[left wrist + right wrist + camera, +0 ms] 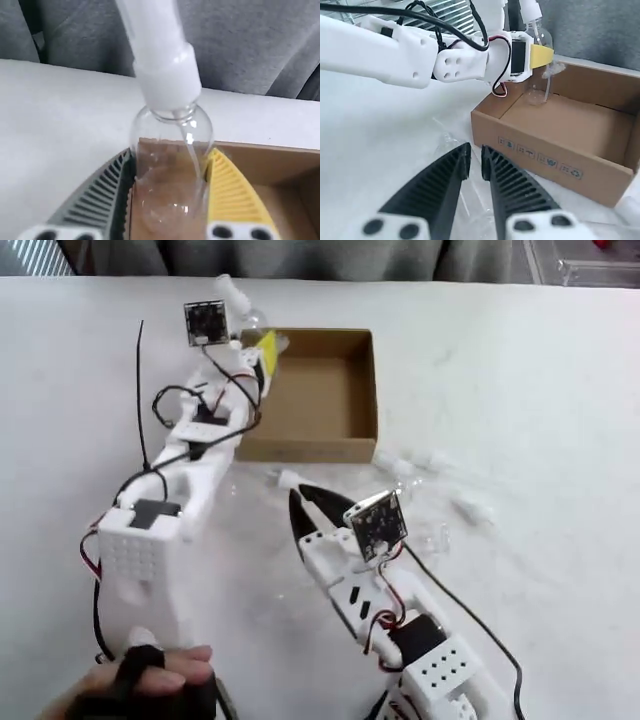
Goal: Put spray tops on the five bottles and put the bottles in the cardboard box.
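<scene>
The left gripper (170, 162) has its grey and yellow fingers clamped on the belly of a clear bottle (172, 145) that wears a white spray top (165, 70). It holds the bottle tilted above the far left corner of the cardboard box (310, 448), close to the counter's (540, 370) far edge, where a grey curtain hangs. In the right wrist view the bottle's base hangs inside the box, just beside the corner walls, with bare brown floor across the rest of the box.

The right gripper (475, 152) hovers low over the counter just short of the box's near wall. Its black fingers are parted by a narrow gap and hold nothing.

Loose clear bottles (428, 490) and white spray tops (468, 507) lie scattered on the counter off the box's near right corner, beside the right arm. Broad white counter stretches beyond them to the right.

A row of small printed symbols (540, 161) runs along the box's near wall, too small to read.
</scene>
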